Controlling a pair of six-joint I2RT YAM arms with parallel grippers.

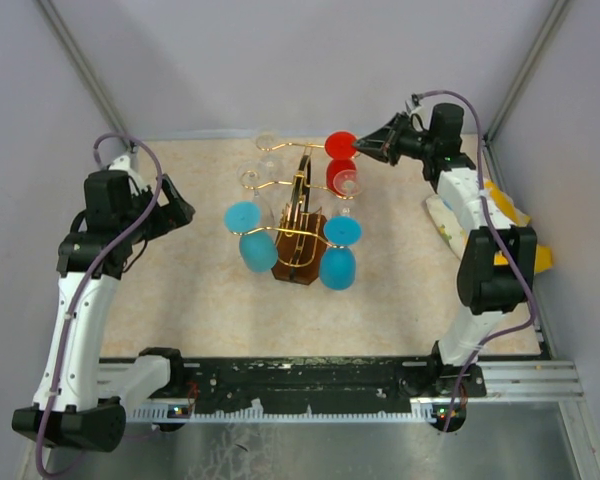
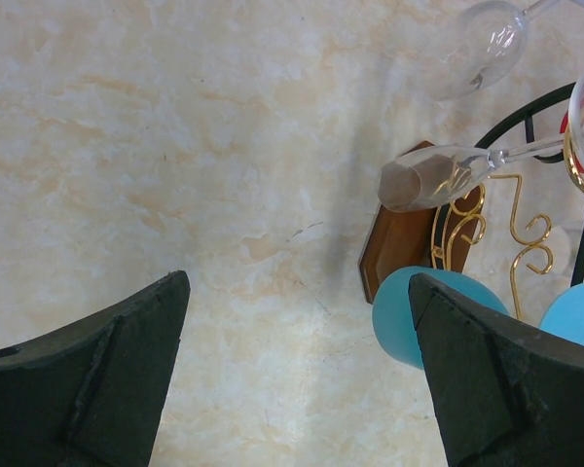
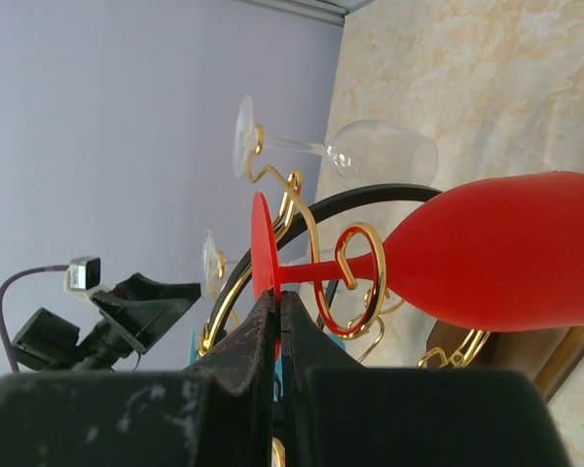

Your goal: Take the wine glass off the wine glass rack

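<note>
The wine glass rack (image 1: 300,215) is a gold wire stand on a dark wooden base (image 1: 298,264) in the middle of the table. A red wine glass (image 1: 342,176) hangs bowl-down from its far right arm, its stem resting in a curled gold loop (image 3: 362,282). My right gripper (image 1: 366,148) is at the glass's round foot. In the right wrist view it (image 3: 278,297) is shut on the foot's rim, below the red wine glass (image 3: 506,253). My left gripper (image 1: 185,212) hovers left of the rack. The left wrist view shows it (image 2: 297,282) open over bare table.
Two blue glasses (image 1: 242,216) (image 1: 338,266) hang on the rack's near arms and clear glasses (image 1: 268,160) on its far left arms. A yellow and white object (image 1: 492,216) lies at the table's right edge under the right arm. Grey walls enclose the table.
</note>
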